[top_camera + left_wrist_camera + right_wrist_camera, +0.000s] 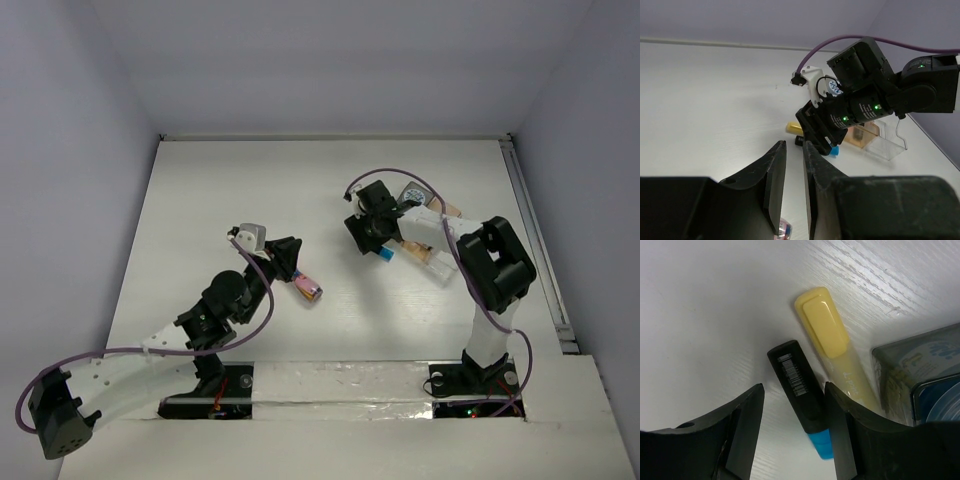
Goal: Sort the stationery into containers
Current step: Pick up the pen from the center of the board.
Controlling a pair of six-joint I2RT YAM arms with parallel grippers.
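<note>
white wood-grain table (250, 200), pale lavender walls (80, 90)

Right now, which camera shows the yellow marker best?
The right wrist camera. The yellow marker is close up there, its cap and most of its body clear, beside a black marker. The left wrist camera shows only a small yellow end. In the top camera the right arm hides it.

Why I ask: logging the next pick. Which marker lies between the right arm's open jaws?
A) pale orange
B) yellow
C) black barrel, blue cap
C: in the right wrist view the black marker with a blue cap lies in the gap of the right gripper, while the yellow marker lies beside it, outside the gap.
</note>
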